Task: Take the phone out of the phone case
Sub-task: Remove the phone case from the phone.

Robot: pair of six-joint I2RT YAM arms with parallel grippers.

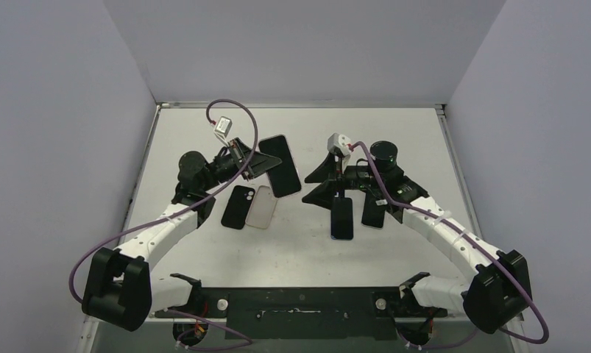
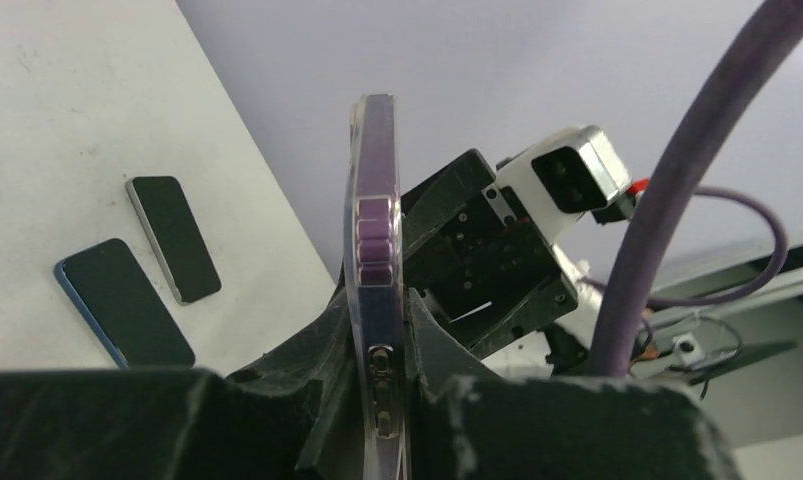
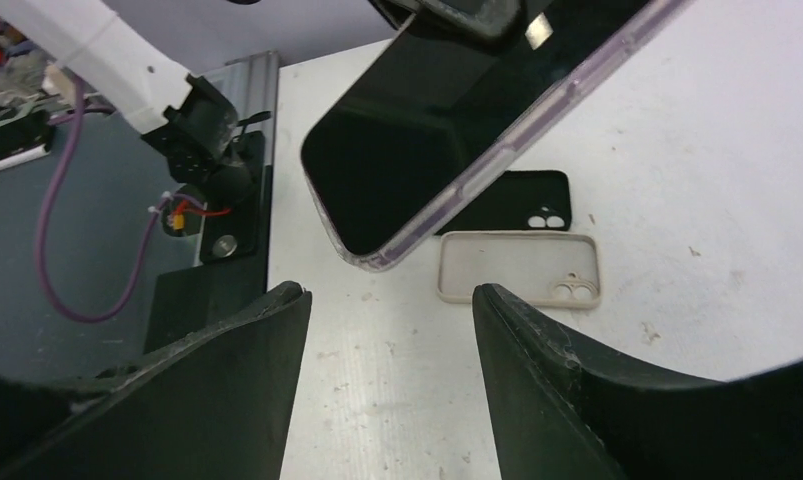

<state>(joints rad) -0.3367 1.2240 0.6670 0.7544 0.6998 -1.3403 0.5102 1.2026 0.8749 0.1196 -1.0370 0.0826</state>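
phone [image 1: 281, 165], dark screen showing, sits inside a clear purple-tinted phone case [image 2: 374, 250] and is held up off the white table [image 1: 292, 250], left of centre. the left gripper [image 1: 252, 165] clamps it by a long side, a finger pressed on each flat face; in the left wrist view the cased phone stands edge-on between the fingers, side buttons visible along the purple rim. the phone is tilted, and one end reaches toward the right arm.

the right gripper [image 1: 314, 185] sits just beside that end, not touching it, its jaws spread wide with nothing between them. in the right wrist view a rounded corner of the case hangs above the gap between the two fingers.

on the table beneath the held phone lie two empty cases side by side, a black case [image 1: 238, 207] and a beige case [image 1: 263, 207], camera cutouts visible. near the right arm lie two bare phones, a blue-edged phone [image 2: 125, 302] and a silver-edged phone [image 2: 174, 238], both screens dark.
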